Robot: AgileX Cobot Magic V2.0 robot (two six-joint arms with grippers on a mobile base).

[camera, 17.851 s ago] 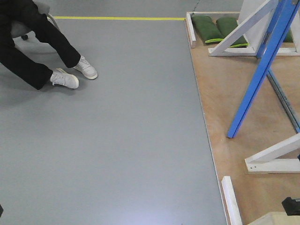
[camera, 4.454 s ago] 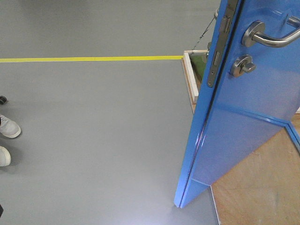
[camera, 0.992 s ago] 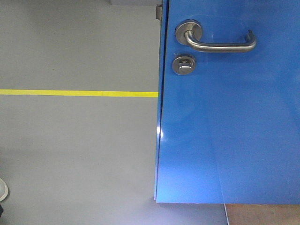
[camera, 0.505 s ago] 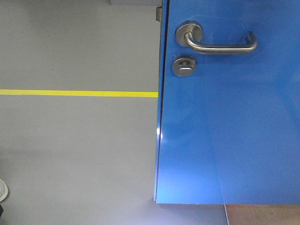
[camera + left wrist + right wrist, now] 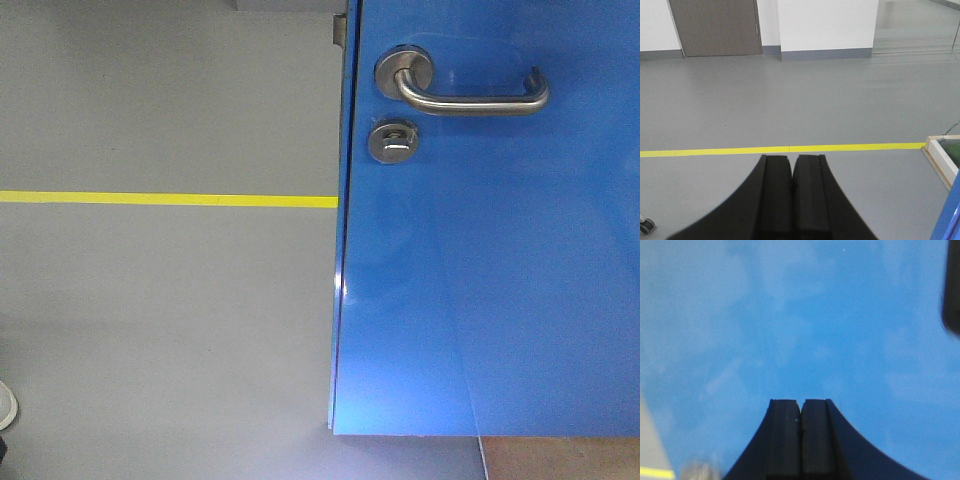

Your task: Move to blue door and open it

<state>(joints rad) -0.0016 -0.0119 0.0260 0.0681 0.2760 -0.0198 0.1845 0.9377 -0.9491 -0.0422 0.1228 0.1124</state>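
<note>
A yellow line (image 5: 170, 200) runs across the grey floor (image 5: 160, 320) from the left edge to the blue door (image 5: 500, 300), which fills the right side of the front view. The door's steel handle (image 5: 470, 95) sits near its top left corner, with the round lock (image 5: 392, 140) just below. The left gripper (image 5: 791, 200) has its fingers pressed together over the floor, holding nothing, and the right gripper (image 5: 800, 440) is likewise closed and empty, pointing at the door's blue face.
</note>
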